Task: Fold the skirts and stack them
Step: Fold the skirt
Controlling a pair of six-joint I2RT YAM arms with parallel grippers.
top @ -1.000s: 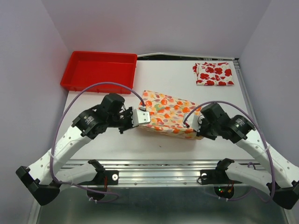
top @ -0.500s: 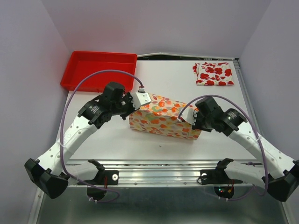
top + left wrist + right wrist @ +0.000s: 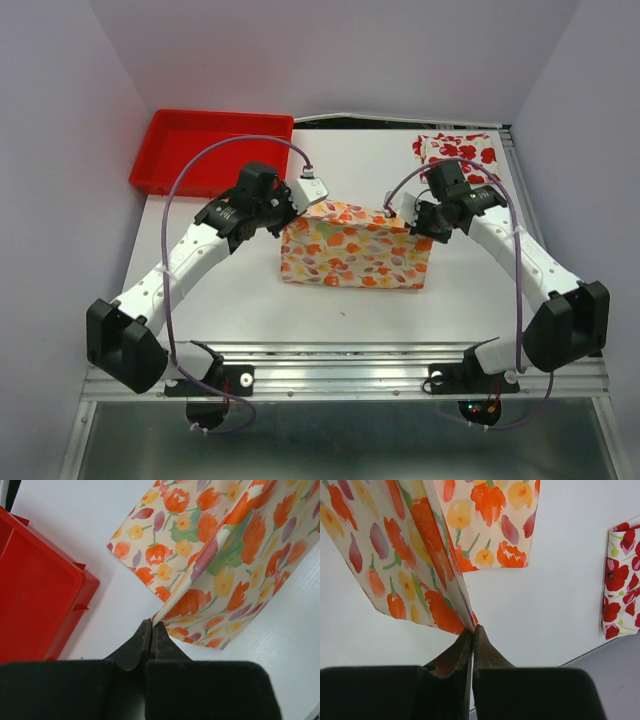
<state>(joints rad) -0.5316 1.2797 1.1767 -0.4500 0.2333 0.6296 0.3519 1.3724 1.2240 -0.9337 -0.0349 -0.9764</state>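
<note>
Left gripper (image 3: 151,626) is clamped fully closed on the upper corner of the cream skirt (image 3: 355,250) nearest the red tray (image 3: 215,150). The right gripper (image 3: 472,629) is pinched shut in the same way on the upper corner farthest from that tray, and the doubled cloth hangs stretched between the two. Cream skirt stands near the tray, off its near right corner, while the white skirt with red flowers (image 3: 462,152) lies folded flat on the table (image 3: 230,295), well apart from the tray and level with it.
</note>
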